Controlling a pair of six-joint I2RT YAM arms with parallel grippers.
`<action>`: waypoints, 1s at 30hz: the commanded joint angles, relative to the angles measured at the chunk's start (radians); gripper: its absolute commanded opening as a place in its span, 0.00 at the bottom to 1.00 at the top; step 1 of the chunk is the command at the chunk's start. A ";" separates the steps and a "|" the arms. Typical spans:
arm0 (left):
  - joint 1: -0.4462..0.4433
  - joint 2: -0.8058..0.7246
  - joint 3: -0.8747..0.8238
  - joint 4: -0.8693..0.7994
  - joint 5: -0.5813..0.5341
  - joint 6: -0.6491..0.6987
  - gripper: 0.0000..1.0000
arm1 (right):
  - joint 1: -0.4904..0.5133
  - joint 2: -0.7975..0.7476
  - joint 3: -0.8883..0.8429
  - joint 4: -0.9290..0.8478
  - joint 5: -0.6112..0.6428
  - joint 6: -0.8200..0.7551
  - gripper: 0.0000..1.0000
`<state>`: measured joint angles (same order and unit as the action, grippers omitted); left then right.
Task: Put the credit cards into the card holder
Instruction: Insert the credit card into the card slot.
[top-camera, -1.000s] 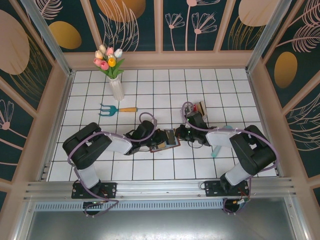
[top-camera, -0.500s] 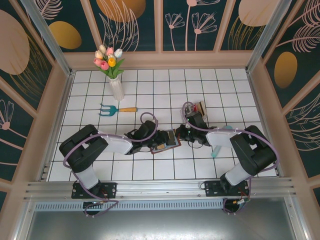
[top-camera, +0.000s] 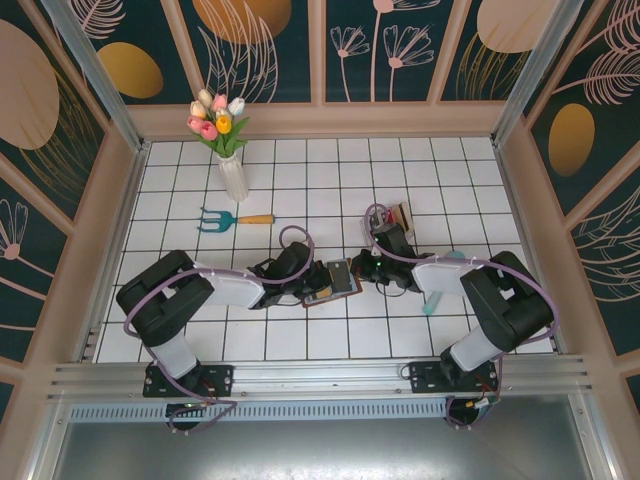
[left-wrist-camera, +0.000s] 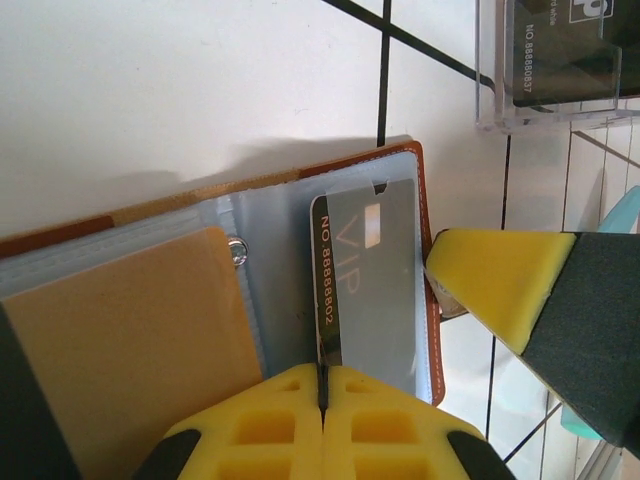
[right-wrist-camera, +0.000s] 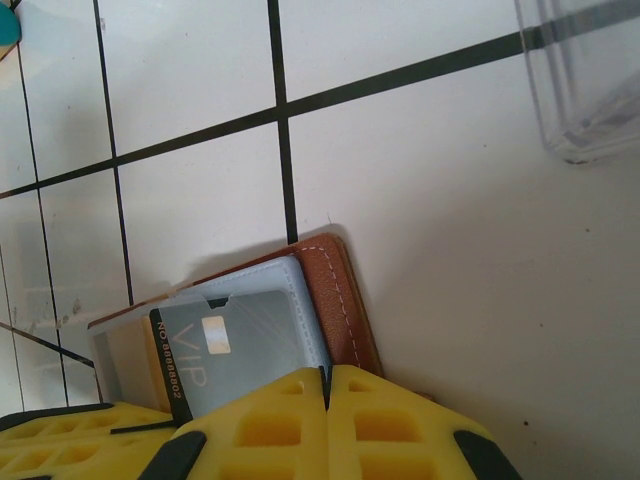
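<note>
Looking down from the top camera, I see both arms reaching to the middle of the tiled table (top-camera: 300, 180), where they meet over the card holder (top-camera: 341, 279). It lies open on the tiles. The left gripper (top-camera: 316, 283) is at its left edge and the right gripper (top-camera: 361, 268) at its right edge.

On my left wrist camera the card holder (left-wrist-camera: 130, 330) shows its clear sleeves. 1 dark grey credit card (left-wrist-camera: 370, 280) marked VIP sits most of the way inside the sleeve nearest the brown rim. The left gripper (left-wrist-camera: 323, 390) has its 2 yellow pads nearly together with a small gap, right at the card's near edge. I cannot tell whether that edge is nipped between them or only touched. The right gripper's yellow pad (left-wrist-camera: 490, 285) touches the holder's rim beside the card.

On my right wrist camera the right gripper (right-wrist-camera: 328, 390) is closed tight, its pads lying over the holder's leather edge (right-wrist-camera: 345, 290).

A clear card rack (top-camera: 401, 216) stands near, beyond the holder, with a black card (left-wrist-camera: 560, 50) in it. A vase (top-camera: 233, 178) of tulips (top-camera: 216, 115) and a garden fork (top-camera: 233, 218) lie well apart on the left.
</note>
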<state>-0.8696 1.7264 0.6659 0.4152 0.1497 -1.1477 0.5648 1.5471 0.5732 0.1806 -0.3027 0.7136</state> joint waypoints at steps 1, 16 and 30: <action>-0.003 0.039 -0.016 0.038 0.004 -0.047 0.05 | 0.010 -0.003 -0.025 -0.077 0.028 0.023 0.05; -0.011 -0.045 -0.037 0.001 -0.049 -0.036 0.20 | 0.014 -0.055 -0.020 -0.122 0.073 0.043 0.07; 0.008 -0.303 -0.065 -0.327 -0.257 0.078 0.62 | 0.031 -0.096 0.163 -0.440 0.240 -0.164 0.46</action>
<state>-0.8738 1.4326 0.6289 0.1730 -0.0605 -1.0897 0.5800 1.4555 0.7029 -0.1539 -0.1120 0.6117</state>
